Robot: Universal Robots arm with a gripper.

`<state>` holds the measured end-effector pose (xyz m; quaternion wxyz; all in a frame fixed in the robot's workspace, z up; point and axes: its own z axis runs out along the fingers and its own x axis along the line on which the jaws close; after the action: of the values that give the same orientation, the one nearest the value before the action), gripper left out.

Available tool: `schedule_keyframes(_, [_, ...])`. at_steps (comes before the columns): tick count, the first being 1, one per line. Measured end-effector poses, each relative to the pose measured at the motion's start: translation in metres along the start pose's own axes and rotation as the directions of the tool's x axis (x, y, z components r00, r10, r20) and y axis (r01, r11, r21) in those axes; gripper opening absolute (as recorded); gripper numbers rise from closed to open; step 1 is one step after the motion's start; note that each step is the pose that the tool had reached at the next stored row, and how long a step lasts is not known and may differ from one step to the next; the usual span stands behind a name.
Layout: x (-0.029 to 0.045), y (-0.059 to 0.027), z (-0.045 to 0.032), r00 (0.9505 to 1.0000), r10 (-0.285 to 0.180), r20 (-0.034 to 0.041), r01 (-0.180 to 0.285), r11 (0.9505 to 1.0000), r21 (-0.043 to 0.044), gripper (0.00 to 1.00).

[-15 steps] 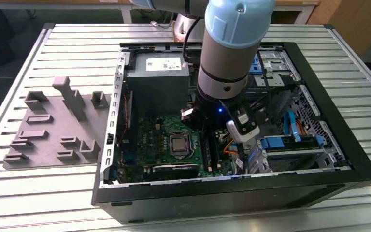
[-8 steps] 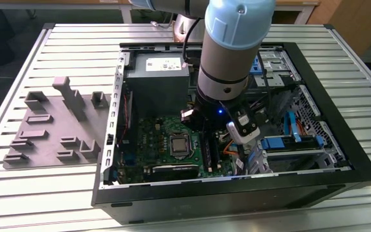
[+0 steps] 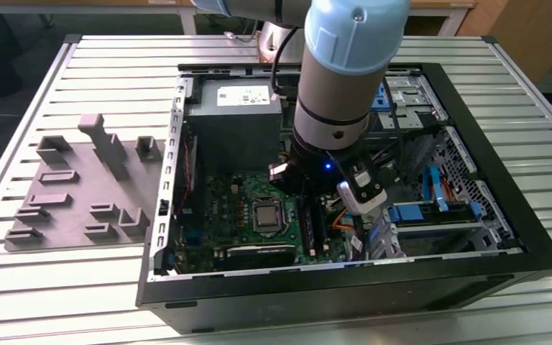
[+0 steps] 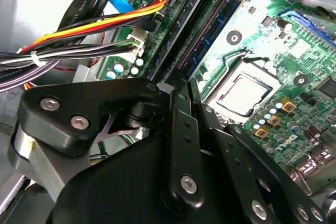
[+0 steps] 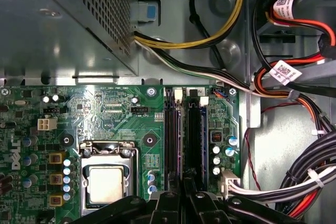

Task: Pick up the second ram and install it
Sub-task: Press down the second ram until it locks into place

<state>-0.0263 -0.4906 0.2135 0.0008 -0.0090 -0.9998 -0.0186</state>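
Down inside the computer case [image 3: 506, 237], over the memory slots [image 5: 191, 135] — gripper [image 5: 184, 195] nearly shut, grasp impossible to tell.

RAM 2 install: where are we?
Done: pickup, apparently; the second ram already stands in a motherboard slot. In hand: the gripper sits low inside the case, right at that slot's end. Left: full seating isn't confirmable from these views.

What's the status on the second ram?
Pincer low over the memory slots. One ram stands in the slot nearer the CPU socket. Cable bundle runs beside the slots, not across them.
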Motion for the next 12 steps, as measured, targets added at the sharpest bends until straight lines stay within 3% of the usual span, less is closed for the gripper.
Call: schedule_keyframes(12, [-0.0001,-0.0001,0.0026,0.9999,-0.012,-0.0005,0.012,0.9999,-0.0021,0.14])
